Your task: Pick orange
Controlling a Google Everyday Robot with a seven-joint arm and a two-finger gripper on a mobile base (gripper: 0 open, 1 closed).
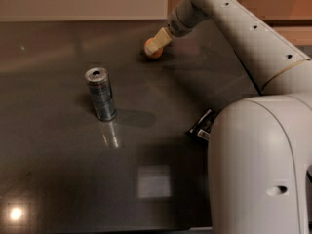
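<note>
The orange is a small round fruit on the dark table, at the far middle. My gripper reaches down from the upper right and its cream tip covers the orange's upper right side, so only part of the fruit shows. The orange rests on the table surface.
A silver drink can stands upright left of centre. A flat black packet lies at the right, partly behind my white arm segment, which fills the lower right. A pale wall runs along the table's far edge.
</note>
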